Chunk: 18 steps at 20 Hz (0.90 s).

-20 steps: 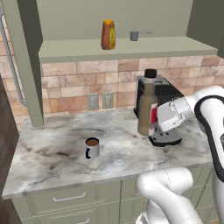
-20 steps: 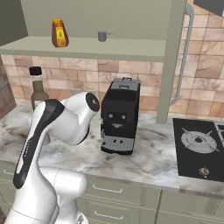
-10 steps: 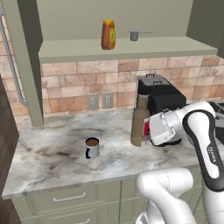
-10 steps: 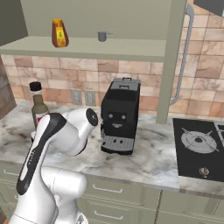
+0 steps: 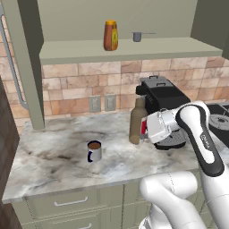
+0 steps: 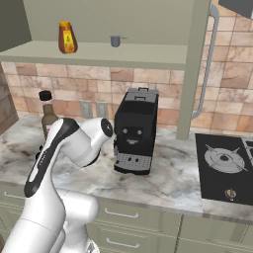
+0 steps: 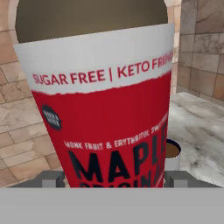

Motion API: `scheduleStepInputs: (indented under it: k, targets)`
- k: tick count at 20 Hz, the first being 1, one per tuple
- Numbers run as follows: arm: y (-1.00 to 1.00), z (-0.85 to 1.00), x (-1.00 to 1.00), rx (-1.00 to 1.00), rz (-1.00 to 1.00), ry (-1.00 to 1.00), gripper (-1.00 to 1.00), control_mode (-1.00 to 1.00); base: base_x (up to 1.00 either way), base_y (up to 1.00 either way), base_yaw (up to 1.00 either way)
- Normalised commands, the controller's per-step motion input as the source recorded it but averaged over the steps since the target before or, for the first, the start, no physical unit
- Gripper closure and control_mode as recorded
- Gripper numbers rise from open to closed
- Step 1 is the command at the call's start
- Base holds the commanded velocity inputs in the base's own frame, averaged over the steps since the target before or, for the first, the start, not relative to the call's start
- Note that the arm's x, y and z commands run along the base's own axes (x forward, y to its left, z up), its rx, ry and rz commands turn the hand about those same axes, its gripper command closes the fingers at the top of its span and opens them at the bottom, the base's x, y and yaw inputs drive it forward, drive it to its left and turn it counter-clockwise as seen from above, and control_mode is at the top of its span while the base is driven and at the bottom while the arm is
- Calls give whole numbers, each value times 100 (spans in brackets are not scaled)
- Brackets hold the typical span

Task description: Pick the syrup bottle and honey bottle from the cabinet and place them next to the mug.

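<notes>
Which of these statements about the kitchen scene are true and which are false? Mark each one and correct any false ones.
1. The hand grips the syrup bottle. True.
2. The honey bottle stands beside the mug. False: it stands on the cabinet shelf.
3. The mug holds brown liquid. True.
4. The syrup bottle lies flat on the counter. False: it is upright.
5. A grey measuring cup sits on the shelf. True.

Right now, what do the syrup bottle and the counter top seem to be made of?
The syrup bottle: probably brown glass or plastic, with a matte paper-like red-and-white label; the render leaves it open. The counter top: polished marble or similar stone, judging by its grey-brown veins on a pale surface.
</notes>
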Motion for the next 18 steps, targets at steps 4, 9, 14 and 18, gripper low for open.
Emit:
scheduleStepInputs:
  k: [4,9,14,18]
  targets:
    - [0,0,17,-5,0,0,100,-100,0,0,0]
    - [0,-10,0,-6,0,0,100,-100,0,0,0]
    - [0,-49,0,-1,0,0,100,-100,0,0,0]
    - [0,-73,0,0,0,0,100,-100,0,0,0]
